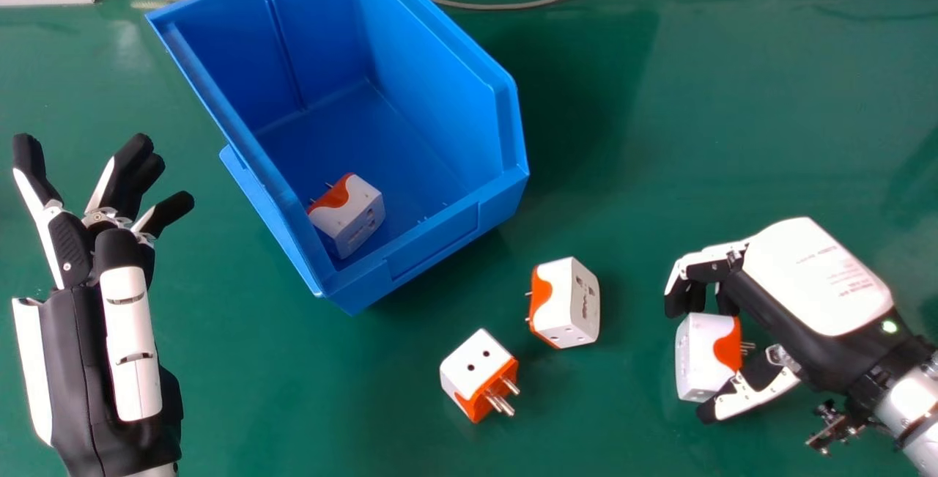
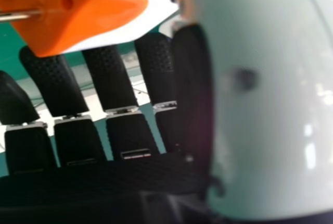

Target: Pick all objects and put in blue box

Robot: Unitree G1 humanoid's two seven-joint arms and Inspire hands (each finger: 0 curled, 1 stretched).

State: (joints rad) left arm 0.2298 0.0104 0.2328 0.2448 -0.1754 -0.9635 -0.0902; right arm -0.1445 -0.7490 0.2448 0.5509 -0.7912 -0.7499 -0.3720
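Pinching a boxy white-and-orange plug adapter [image 1: 696, 360], pins palmward, in the right hand [image 1: 813, 279] at four o'clock; holding left hand [image 1: 69, 352] spread near nine; facing bare counter [image 1: 659, 132] toward two, blue box [image 1: 516, 140] rim at ten, two more adapters [image 1: 476, 363] at five and six.

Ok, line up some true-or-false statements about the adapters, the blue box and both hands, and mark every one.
1. At least one adapter lies inside the blue box. True.
2. The left hand is holding an adapter. False: the left hand is empty, its fingers spread.
3. The right hand has a white and orange plug adapter between its thumb and fingers. True.
4. A lid covers the box. False: its top is open.
5. Two loose adapters, the near one and the far one, sit between the box and the right hand. True.
6. Both loose ones point their pins the same way. False: the near one's point right, the far one's left.
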